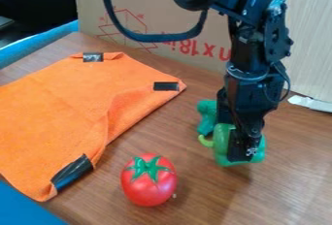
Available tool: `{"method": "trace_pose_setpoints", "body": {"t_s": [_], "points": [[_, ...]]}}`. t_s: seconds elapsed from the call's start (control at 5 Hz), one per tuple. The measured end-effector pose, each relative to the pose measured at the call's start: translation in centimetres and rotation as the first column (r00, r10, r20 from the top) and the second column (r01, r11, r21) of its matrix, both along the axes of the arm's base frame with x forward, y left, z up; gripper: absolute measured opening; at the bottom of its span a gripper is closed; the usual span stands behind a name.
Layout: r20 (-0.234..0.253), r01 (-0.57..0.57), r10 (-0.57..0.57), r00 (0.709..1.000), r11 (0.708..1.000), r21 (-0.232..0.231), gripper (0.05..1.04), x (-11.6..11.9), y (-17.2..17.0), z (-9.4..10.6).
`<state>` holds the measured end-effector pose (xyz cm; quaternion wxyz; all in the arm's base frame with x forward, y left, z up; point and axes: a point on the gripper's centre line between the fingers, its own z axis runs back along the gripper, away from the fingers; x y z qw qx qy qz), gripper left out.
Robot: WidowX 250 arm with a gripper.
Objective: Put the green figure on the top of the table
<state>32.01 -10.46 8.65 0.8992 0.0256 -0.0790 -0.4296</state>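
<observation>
A: Where was the black pincer (243, 152) seen?

B: Low at right, partly across a glossy green toy pepper (223, 144) with a pale stem. Whether it was spread or closed on anything could not be told.

A: Dark-green lumpy figure (207, 114)?

B: Seen just behind the pepper, on the brown wood-grain surface (285, 185), partly hidden by the pincer. Red toy tomato (148, 189) was set between pepper and orange cloth (58, 107).
</observation>
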Motion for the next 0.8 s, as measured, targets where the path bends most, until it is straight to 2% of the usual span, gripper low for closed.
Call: {"method": "trace_pose_setpoints", "body": {"t_s": [0.4,0.6,0.8], "points": [[0.022,-0.038,0.039,0.999,0.999,-0.018,1.006,-0.2,-0.7,-0.7],[0.001,-0.07,0.071,0.998,0.997,-0.035,1.001,-0.1,0.3,-0.5],[-0.017,-0.093,0.092,0.996,0.992,-0.08,1.0,-0.1,1.5,1.4]]}}
